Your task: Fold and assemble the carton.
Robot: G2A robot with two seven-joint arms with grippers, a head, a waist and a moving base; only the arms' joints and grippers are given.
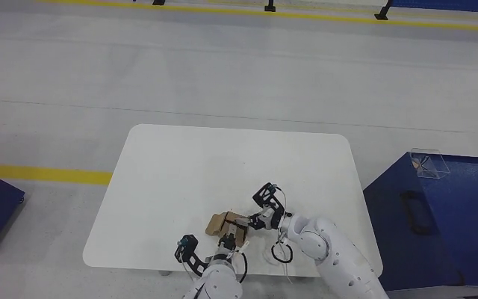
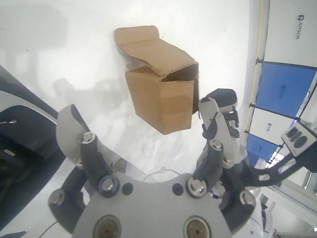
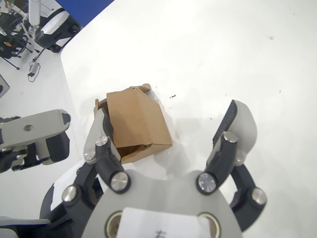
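Brown cardboard, creased and ragged along its edges, makes up the carton (image 2: 161, 105), which lies on its side on the white table (image 1: 224, 149), close to the edge nearest the robot. The left gripper (image 2: 137, 111) hangs just short of the carton, its fingers (image 2: 70, 122) spread wide with nothing held between them. The right gripper (image 3: 168, 110) is likewise spread and grasps nothing; one finger sits at the carton's open end, the other well clear of the carton. A rounded tuck flap (image 2: 136, 34) sticks out from the carton's end away from the left gripper. A few dark specks (image 3: 172, 96) dot the surface just beyond the carton. Well off to the right-arm side of the carton stands a blue cabinet (image 1: 426, 224) with a clear tray (image 1: 430, 162) on top. The finger at the open end covers part of the carton's mouth, so whether it touches the card cannot be told, and the carton's inside is too dark to make out
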